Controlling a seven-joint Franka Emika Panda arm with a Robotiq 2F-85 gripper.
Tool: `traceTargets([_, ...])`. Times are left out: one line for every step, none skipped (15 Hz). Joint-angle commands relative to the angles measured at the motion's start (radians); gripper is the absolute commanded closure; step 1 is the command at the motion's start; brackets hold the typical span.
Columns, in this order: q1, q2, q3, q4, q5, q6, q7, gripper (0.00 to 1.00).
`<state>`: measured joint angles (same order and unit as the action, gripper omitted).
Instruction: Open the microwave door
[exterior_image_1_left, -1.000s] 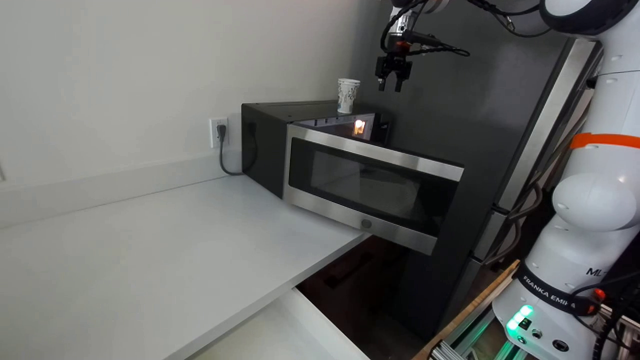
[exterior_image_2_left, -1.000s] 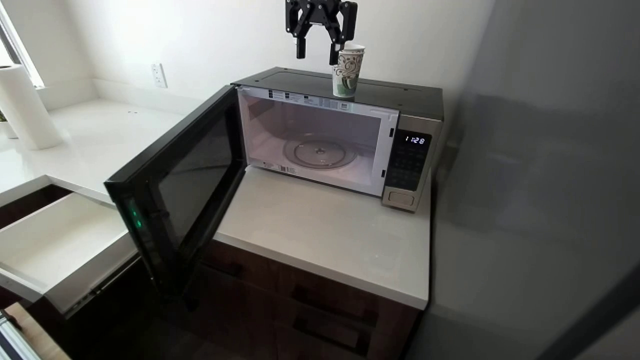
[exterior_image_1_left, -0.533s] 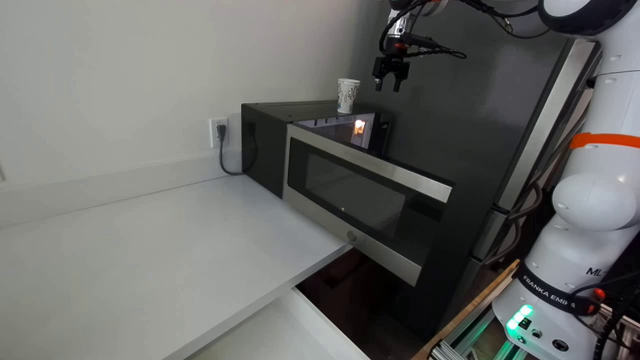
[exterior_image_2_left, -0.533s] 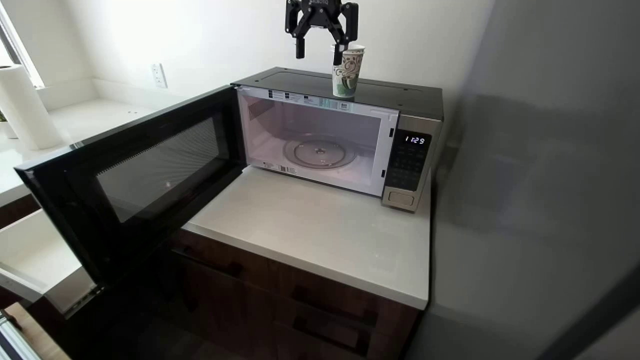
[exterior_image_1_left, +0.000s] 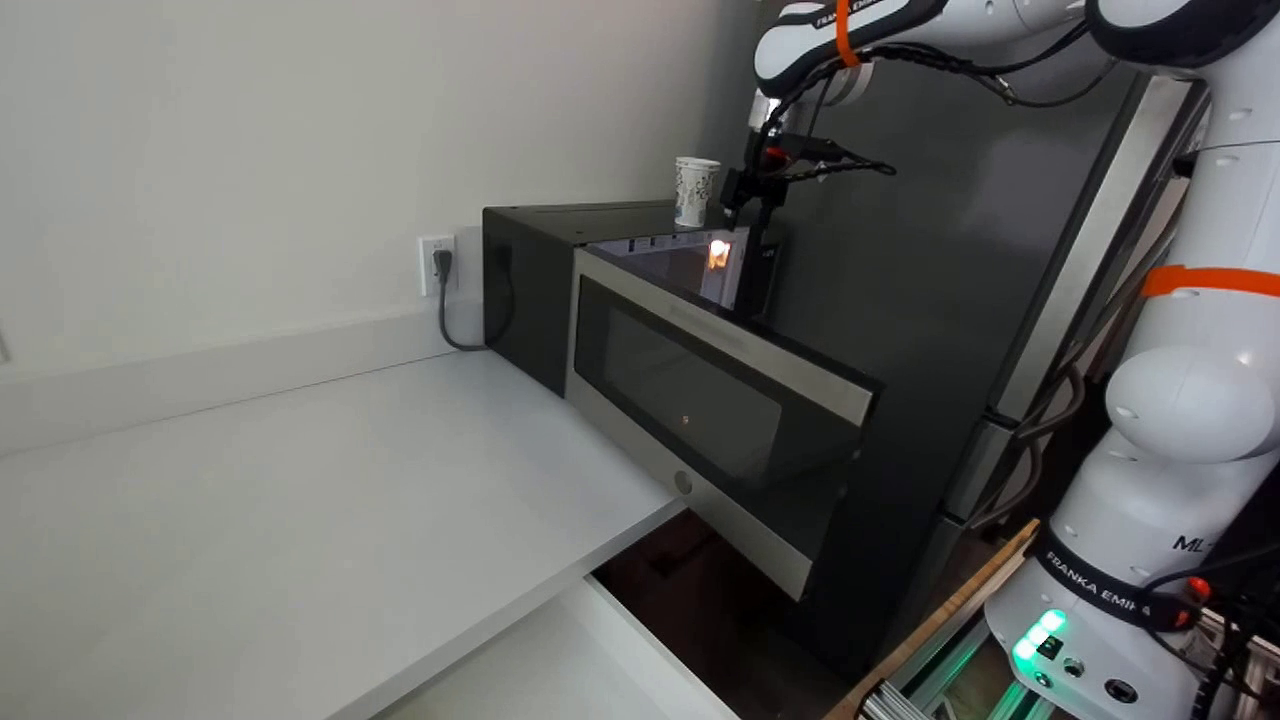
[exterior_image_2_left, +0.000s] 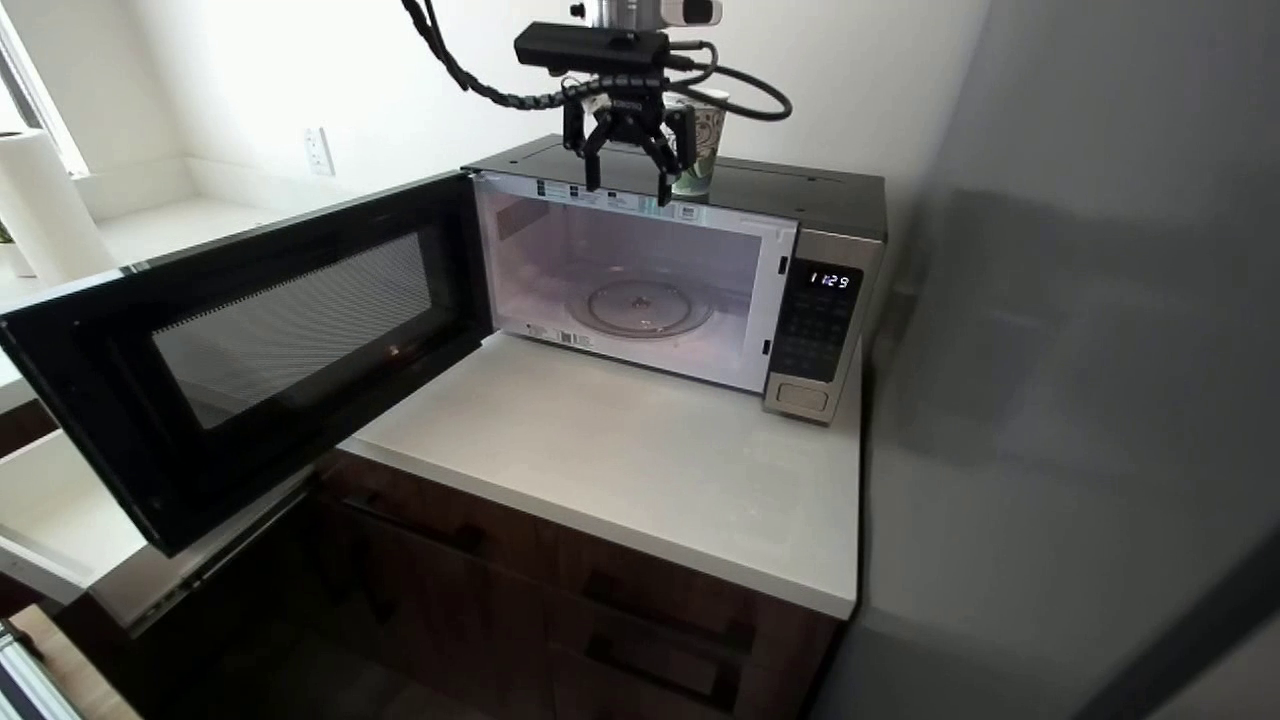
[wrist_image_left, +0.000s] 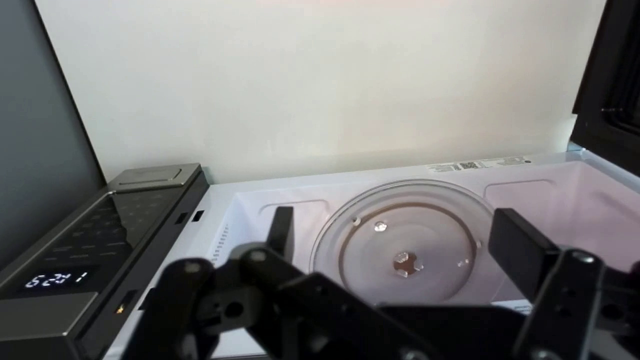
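Observation:
The microwave (exterior_image_1_left: 535, 300) is a dark grey box on the white counter; it also shows in an exterior view (exterior_image_2_left: 840, 205) and upside down in the wrist view (wrist_image_left: 150, 177). Its microwave door (exterior_image_1_left: 690, 395) stands swung wide open in both exterior views (exterior_image_2_left: 285, 335), and its edge shows at the upper right of the wrist view (wrist_image_left: 612, 95). The lit white cavity with a glass turntable (exterior_image_2_left: 645, 305) is exposed. My gripper (exterior_image_2_left: 629, 190) is open and empty, pointing down in front of the cavity's top edge, apart from the door. Its spread fingers frame the turntable in the wrist view (wrist_image_left: 392, 230).
Paper cups (exterior_image_1_left: 695, 190) stand on the microwave top, partly behind my gripper in an exterior view (exterior_image_2_left: 710, 140). A tall dark grey cabinet (exterior_image_1_left: 900, 220) stands beside the microwave. An open white drawer (exterior_image_2_left: 70, 510) lies below the door. A paper roll (exterior_image_2_left: 45, 210) stands on the counter.
The microwave door has swung wider open, away from the cavity. My gripper has come down, from above the microwave top to the cavity's upper front edge, and stays open.

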<state>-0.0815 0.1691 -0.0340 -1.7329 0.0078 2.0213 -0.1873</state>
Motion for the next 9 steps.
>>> traceTargets([0.012, -0.075, 0.007, -0.203, -0.024, 0.186, -0.061, 0.0])
traceTargets([0.012, -0.079, 0.007, -0.234, -0.017, 0.224, -0.07, 0.0])
traceTargets([0.012, -0.087, 0.009, -0.265, -0.007, 0.258, -0.083, 0.0])
traceTargets([0.013, -0.093, 0.009, -0.286, -0.007, 0.28, -0.09, 0.0])
traceTargets([0.013, -0.039, 0.006, -0.197, -0.008, 0.225, -0.063, 0.0])
traceTargets([0.013, -0.046, 0.007, -0.222, -0.008, 0.246, -0.07, 0.0])
traceTargets([0.014, -0.051, 0.007, -0.236, -0.008, 0.256, -0.073, 0.0])
traceTargets([0.014, -0.056, 0.007, -0.242, -0.008, 0.257, -0.075, 0.0])
traceTargets([0.014, -0.06, 0.007, -0.244, -0.008, 0.257, -0.075, 0.0])
